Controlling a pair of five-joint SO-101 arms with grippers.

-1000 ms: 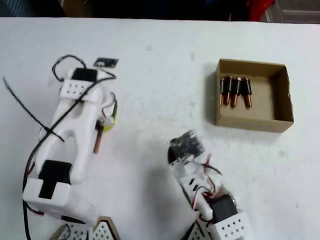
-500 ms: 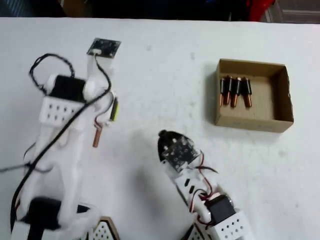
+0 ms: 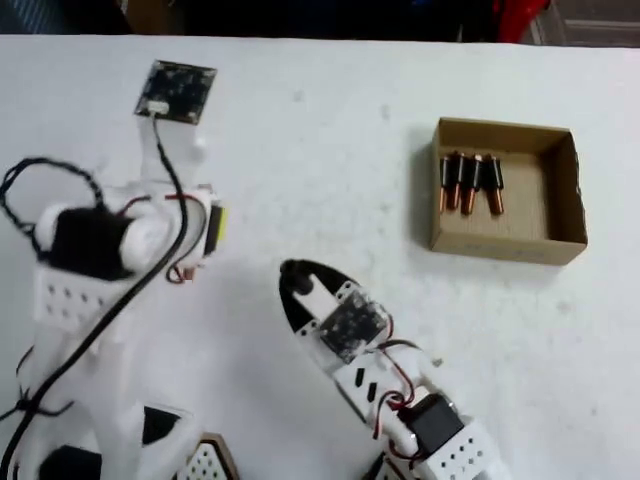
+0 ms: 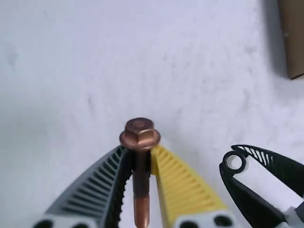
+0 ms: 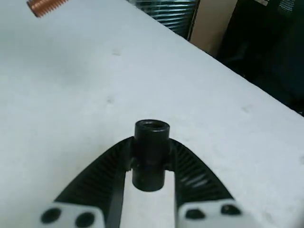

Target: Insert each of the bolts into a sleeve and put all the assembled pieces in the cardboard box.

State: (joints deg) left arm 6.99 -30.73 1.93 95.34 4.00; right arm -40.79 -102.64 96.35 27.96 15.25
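My left gripper (image 4: 140,153) is shut on a copper bolt (image 4: 140,171), its hex head sticking out past the grey and yellow fingers. In the high view this gripper (image 3: 203,243) hangs at the left of the table. My right gripper (image 5: 151,148) is shut on a black sleeve (image 5: 151,154) with its bore end showing. Its black fingers (image 3: 297,287) are at the table's middle front, a short way right of the bolt. The bolt's threaded tip (image 5: 45,5) shows apart from the sleeve. The cardboard box (image 3: 555,190) stands at the right with several assembled pieces (image 3: 470,183) inside.
The white table (image 3: 330,130) is open between the arms and the box. The right gripper (image 4: 247,173) shows beside the bolt in the left wrist view, with a box corner (image 4: 292,38) farther off. Cables hang along the left arm (image 3: 90,260).
The left arm has drawn back to the left and lifted, turning the bolt. The right gripper has slid left across the table with the sleeve, closer to the bolt.
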